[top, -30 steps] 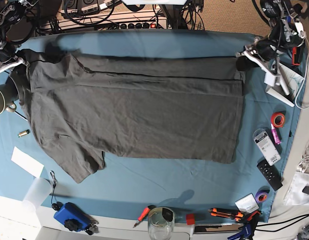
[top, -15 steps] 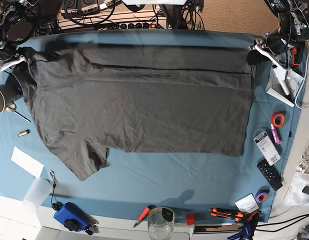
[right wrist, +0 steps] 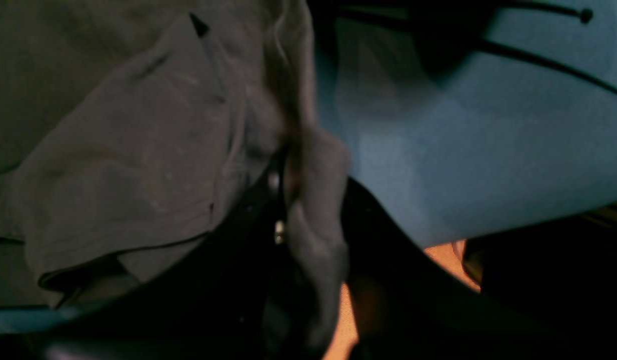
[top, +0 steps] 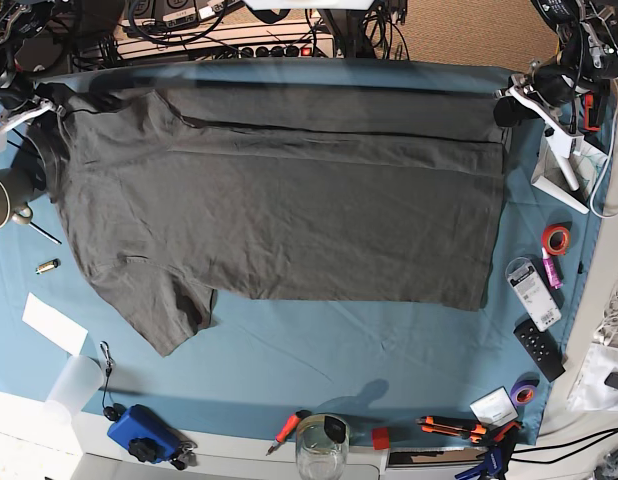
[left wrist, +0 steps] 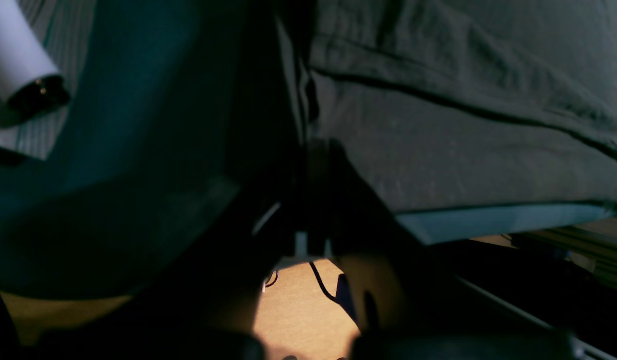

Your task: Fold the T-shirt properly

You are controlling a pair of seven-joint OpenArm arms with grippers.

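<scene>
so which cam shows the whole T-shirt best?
Base view: the whole T-shirt lies spread across the blue cloth, outline and sleeve visible. Left wrist shows only folded layers near one edge; right wrist only bunched fabric close up.

Workshop bench, tape rolls (top: 556,239), pliers (top: 454,427), power strip (top: 274,50), cables

Charcoal T-shirt (top: 279,210) (wrinkled) spread flat

Teal table cloth (top: 319,350) carries the T-shirt (top: 279,210); remote (top: 539,349), tape roll (top: 556,239) alongside.
</scene>
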